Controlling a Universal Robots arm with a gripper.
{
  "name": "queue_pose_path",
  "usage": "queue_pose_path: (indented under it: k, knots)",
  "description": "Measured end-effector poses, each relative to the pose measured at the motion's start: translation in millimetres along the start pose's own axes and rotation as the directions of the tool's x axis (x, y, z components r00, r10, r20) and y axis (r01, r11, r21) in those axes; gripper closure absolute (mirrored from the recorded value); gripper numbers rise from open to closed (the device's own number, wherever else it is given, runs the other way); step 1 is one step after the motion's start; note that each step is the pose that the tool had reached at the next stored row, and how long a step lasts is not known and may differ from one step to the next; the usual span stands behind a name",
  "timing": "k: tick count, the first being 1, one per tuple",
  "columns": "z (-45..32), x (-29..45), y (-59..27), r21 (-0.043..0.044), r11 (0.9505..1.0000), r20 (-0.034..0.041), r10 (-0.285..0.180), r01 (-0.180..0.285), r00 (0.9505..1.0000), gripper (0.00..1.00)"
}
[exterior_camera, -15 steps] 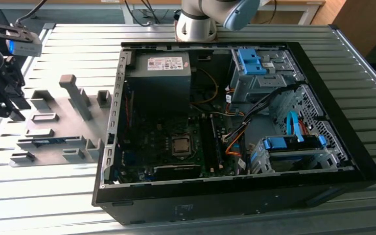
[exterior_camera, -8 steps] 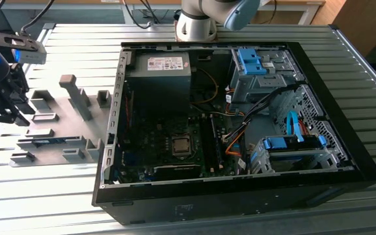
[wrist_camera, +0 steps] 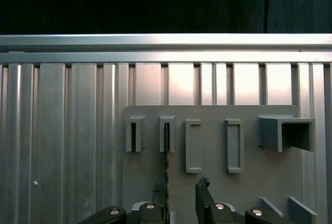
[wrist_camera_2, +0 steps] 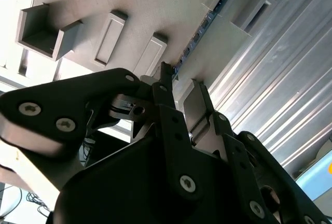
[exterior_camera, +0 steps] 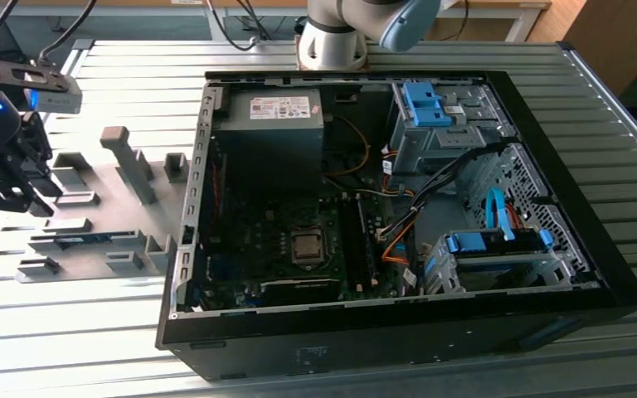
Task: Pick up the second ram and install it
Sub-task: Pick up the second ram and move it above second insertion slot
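Second ram (wrist_camera: pixel 166 149), a long thin blue circuit-board stick, stands on edge in a slot of the grey plastic holder plate (wrist_camera: pixel 249 182) at the exterior view's left. The black gripper (wrist_camera: pixel 180 186) hangs over it, fingers spread and empty, the stick's edge lining up near one finger. This looks like the approach to the pick; a clean grasp calls for centring that edge. Farther right lies the open black computer case (exterior_camera: pixel 407 352).

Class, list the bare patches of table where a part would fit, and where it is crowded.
Bare: the ribbed table beyond the grey holder plate, and the near strip between that plate and the table's edge. Crowded: the plate, with blocks, ram stick and gripper above; inside the computer case.
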State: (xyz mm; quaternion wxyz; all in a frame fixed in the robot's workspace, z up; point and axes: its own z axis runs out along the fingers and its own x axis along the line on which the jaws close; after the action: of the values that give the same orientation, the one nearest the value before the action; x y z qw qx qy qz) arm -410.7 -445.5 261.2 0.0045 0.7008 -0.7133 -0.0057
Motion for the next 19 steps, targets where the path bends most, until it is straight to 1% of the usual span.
queue_pose_path:
  k: [8,10,13,17,19]
  knots:
    - [0.2,0.2,0.0,-0.0001,1.0,-0.0009,0.0,0.0,1.0,0.63]
    - [1.2,0.3,-0.1,0.0002,1.0,-0.0007,0.0,0.0,1.0,0.63]
    - [5.2,0.7,-0.1,0.0,1.0,-0.0009,0.002,-0.002,1.0,0.63]
    - [10.2,0.9,-0.2,0.0011,0.9997,-0.0005,0.025,-0.025,0.9997,0.63]
    - [12.6,1.1,-0.3,0.0011,0.9996,-0.0005,0.027,-0.027,0.9996,0.63]
